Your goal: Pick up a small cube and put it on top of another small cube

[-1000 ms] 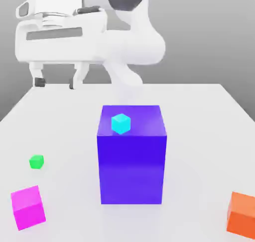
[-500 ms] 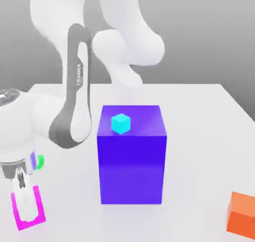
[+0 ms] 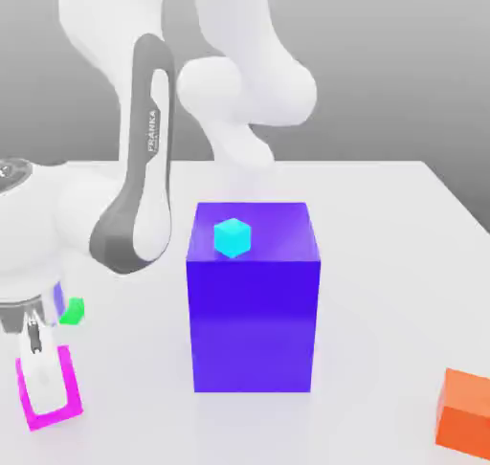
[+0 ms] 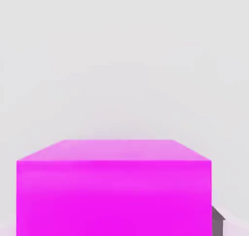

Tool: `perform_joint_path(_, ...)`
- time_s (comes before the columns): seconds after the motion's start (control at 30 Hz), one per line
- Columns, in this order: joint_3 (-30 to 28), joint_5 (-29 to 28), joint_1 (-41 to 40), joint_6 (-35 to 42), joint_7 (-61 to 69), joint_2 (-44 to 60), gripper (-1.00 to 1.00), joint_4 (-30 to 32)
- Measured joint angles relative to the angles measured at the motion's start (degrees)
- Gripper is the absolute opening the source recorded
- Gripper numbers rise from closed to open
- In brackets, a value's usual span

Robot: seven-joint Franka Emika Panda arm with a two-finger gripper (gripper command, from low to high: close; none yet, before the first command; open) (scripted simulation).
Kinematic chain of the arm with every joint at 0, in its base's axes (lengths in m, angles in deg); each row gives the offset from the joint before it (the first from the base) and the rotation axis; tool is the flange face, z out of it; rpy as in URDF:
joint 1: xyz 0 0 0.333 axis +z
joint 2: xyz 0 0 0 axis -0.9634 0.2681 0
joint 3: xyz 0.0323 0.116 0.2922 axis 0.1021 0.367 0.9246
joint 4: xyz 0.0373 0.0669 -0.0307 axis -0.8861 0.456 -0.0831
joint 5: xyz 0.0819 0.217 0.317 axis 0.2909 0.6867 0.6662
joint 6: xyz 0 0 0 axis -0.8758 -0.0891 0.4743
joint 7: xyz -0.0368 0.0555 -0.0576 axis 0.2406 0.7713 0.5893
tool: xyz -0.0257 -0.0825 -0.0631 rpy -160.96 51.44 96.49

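The magenta small cube [image 3: 65, 388] is at the front of the exterior view's left, with my gripper [image 3: 38, 385] shut on it from above. One white finger [image 3: 36, 369] runs down its near face. In the hand view the same magenta cube [image 4: 114, 191] sits close up, and a grey finger pad [image 4: 218, 221] shows at its edge. The other small cube, tiny and green [image 3: 73, 310], rests on the table just behind the magenta one, partly covered by my hand.
A tall blue-purple block [image 3: 253, 310] stands mid-table with a tiny cyan cube [image 3: 232, 237] on top. An orange cube [image 3: 467, 410] lies at the front of the exterior view's right. The white table [image 3: 383, 262] extends behind and to the right.
A second ago the hand hung open, high at the back. It came down onto the magenta cube and shut on it. Since then the cube has risen slightly and shifted left.
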Motion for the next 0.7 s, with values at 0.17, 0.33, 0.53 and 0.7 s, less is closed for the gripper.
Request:
perform_joint_path(0.17, 0.1, 0.3, 0.0, 2.1, 0.2, -3.1, -1.0, 0.5)
perform_joint_path(0.33, 0.9, 3.1, -0.7, 3.6, 0.6, -5.8, -1.0, 1.3)
perform_joint_path(0.53, 0.7, 9.9, -2.6, 4.3, -3.8, -6.8, -1.0, 3.8)
perform_joint_path(0.7, 0.1, 14.5, -3.6, 4.8, -8.7, -8.4, -1.0, 5.9)
